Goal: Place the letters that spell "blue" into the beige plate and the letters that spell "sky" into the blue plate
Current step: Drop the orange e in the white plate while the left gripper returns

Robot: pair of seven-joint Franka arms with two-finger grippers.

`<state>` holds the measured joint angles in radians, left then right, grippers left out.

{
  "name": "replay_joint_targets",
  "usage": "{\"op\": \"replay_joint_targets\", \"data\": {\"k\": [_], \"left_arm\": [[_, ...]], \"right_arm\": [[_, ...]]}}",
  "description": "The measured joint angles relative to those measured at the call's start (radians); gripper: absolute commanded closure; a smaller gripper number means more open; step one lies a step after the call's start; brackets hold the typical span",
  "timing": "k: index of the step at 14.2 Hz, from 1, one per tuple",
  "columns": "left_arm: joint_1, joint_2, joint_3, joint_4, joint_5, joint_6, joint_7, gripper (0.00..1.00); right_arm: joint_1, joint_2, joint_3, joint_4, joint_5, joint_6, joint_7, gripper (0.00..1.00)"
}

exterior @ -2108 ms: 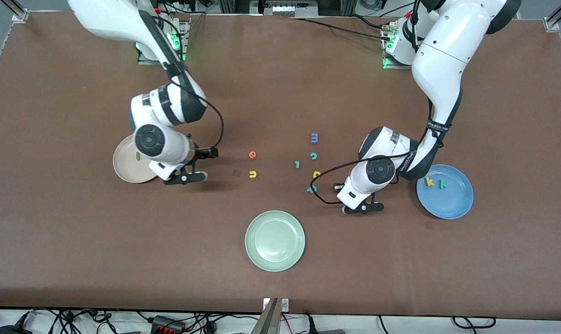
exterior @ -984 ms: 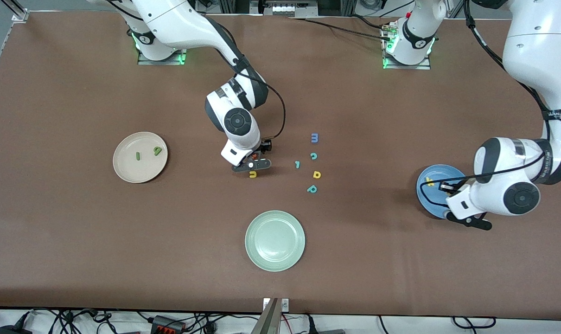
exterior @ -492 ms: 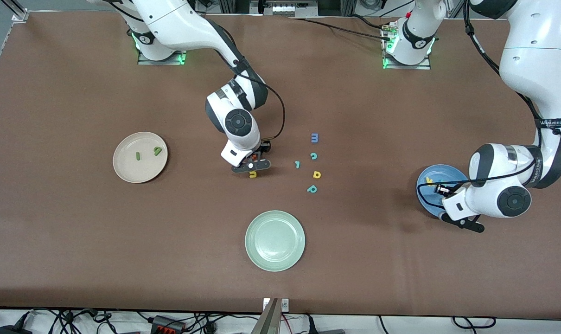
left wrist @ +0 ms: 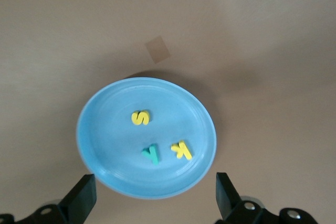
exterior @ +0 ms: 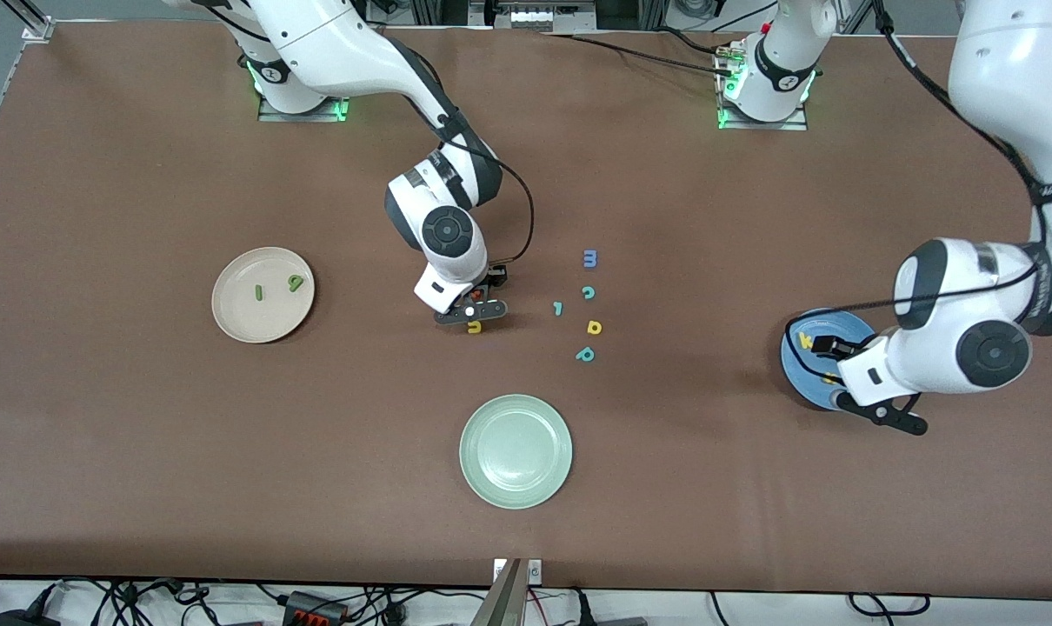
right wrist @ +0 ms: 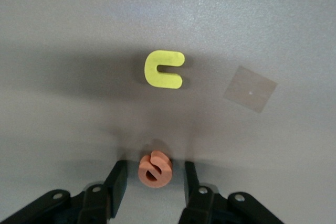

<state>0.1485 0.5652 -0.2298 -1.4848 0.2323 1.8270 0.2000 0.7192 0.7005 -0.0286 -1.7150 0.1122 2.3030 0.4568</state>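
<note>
Two Franka arms: we list glossy white shells, dark grey joint bands and round black joint caps. A black cable loops along each forearm. Both bases glow green. Black two-finger grippers; one forearm carries a black strap with white lettering.

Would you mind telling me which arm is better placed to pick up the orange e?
The right gripper: its fingers already flank the orange e. The left gripper hangs over the blue plate.

s (left wrist: 140, 118), k (left wrist: 181, 150), y (left wrist: 150, 153) in plate (left wrist: 100, 166).
</note>
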Motion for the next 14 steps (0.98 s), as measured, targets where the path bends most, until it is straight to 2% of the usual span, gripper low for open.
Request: {"op": "replay_joint_targets", "data": {"k": [1,5,7,10,12,14], "left_arm": [[-0.012,-0.030,-0.001,0.022,-0.007,-0.051,-0.002,0.00],[-0.035,-0.083,0.001,0.210,-0.088,-0.365,-0.004,0.00],[-0.036,-0.108,0.013,0.257,-0.137,-0.403,-0.047,0.00],[-0.053,-0.207,0.046,0.237,-0.211,-0.406,-0.242,0.00],[-0.067,-0.320,0.086,0.145,-0.240,-0.325,-0.258,0.00],[-0.112,-0.435,0.166,0.020,-0.246,-0.244,-0.185,0.00]], "right_arm": [[0.000,0.000,0.000,0.000,0.000,0.000,0.000,0.74],[0.000,-0.001,-0.005,0.004,0.000,0.000,0.000,0.83],[-0.001,-0.001,-0.008,0.005,0.000,0.001,-0.001,0.87],[-0.010,-0.005,-0.028,0.013,0.000,0.002,-0.001,0.88],[-0.046,-0.024,-0.040,0.020,0.000,-0.025,0.001,0.88],[-0.120,-0.060,-0.047,0.021,-0.007,-0.113,-0.025,0.88]]}}
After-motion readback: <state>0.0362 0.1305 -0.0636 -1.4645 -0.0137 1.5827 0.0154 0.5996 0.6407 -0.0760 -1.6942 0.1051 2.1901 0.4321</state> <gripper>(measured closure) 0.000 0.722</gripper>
